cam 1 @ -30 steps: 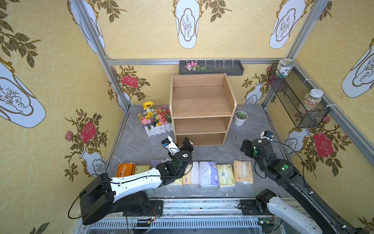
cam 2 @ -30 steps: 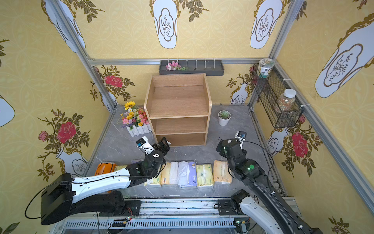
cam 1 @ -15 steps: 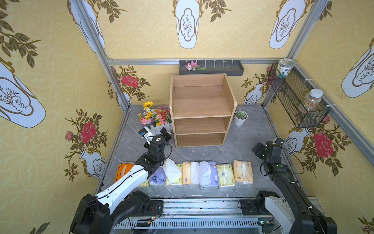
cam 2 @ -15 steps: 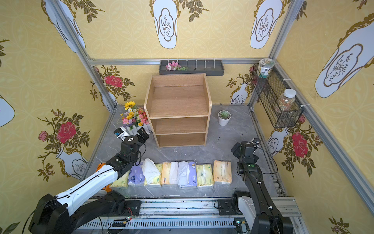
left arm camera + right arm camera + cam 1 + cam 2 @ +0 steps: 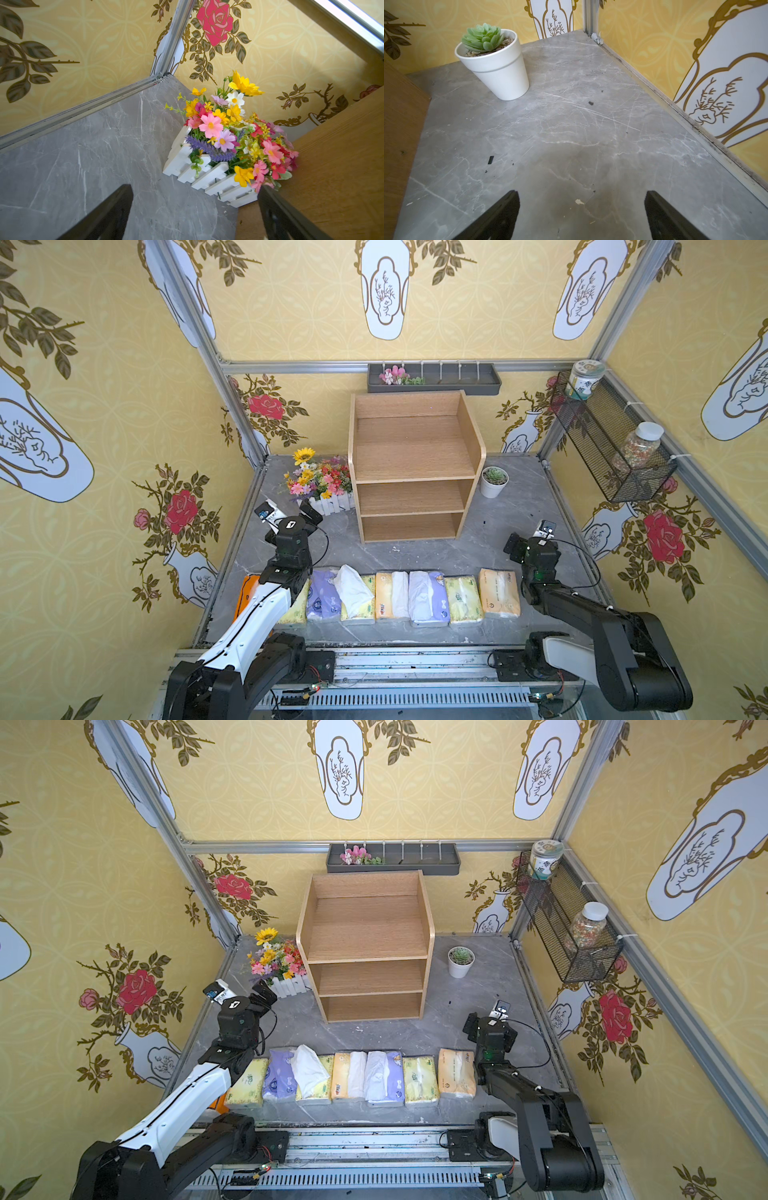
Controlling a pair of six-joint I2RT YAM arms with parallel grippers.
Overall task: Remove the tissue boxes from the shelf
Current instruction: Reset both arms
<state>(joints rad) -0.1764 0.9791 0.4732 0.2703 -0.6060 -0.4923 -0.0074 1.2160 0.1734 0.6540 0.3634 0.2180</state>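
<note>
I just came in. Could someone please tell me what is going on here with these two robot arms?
Two robot arms are taking tissue packs off a wooden shelf, and that job looks done: all three tiers are bare. The tissue packs lie side by side in a row on the grey table in front of it, one with white tissue sticking out. The left claw is open near the flower box. The right claw is open near the potted succulent. Neither holds anything.

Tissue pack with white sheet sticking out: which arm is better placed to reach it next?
Likely left: the tissue pack lies nearer the left gripper, which is open; the right gripper, also open, sits well off to its other side.
</note>
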